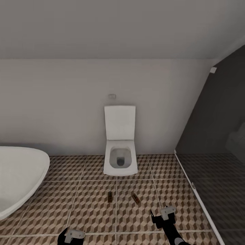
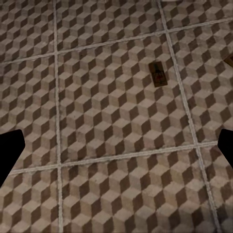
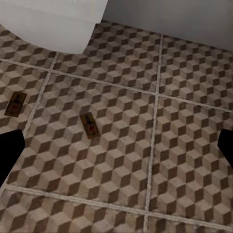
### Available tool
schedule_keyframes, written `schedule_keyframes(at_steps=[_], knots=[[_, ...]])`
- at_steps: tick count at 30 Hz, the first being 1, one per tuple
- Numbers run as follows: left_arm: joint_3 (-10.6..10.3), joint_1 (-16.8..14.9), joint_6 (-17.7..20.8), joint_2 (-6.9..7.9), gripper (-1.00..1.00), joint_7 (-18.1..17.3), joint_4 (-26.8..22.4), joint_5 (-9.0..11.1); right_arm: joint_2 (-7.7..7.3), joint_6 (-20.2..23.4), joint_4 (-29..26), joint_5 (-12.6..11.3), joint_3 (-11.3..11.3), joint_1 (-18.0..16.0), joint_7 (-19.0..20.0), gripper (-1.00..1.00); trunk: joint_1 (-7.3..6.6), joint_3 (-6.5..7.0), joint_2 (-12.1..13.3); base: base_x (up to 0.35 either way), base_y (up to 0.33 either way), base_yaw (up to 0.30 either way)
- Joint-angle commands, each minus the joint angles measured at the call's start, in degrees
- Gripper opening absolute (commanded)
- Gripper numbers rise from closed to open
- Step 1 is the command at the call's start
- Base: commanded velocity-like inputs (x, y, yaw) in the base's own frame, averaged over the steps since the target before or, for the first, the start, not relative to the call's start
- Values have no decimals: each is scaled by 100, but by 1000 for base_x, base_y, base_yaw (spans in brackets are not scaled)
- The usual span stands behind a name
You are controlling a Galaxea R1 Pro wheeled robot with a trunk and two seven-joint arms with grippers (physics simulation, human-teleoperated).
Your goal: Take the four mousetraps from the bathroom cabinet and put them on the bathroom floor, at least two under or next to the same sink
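Mousetraps (image 1: 110, 196), flat tan rectangles, on cube-patterned floor (image 1: 88, 204).

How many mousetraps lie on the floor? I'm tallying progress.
2. One mousetrap lies left of a grout line before the toilet; the other mousetrap lies right of it. Others may be out of view.

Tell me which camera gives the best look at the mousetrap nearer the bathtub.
The left wrist view: that mousetrap lies whole on the tiled floor, wire bar and red spot visible. The right wrist view catches it small near the frame edge; the head view shows a tiny dark sliver.
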Motion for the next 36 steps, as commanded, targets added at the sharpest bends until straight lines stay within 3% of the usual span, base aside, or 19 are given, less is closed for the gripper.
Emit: schedule_keyframes(at_steps=[1, 36], knots=[[-50, -7, -29, -4, 100, 17, 19, 29, 1, -6, 7, 44, 29, -5, -60, 100, -22, 13, 37, 0, 0, 0], [-49, -5, -21, -12, 100, 17, 19, 29, 0, 3, 9, 44, 29, -3, -62, 100, -791, 641, 1441, 0, 0, 0]])
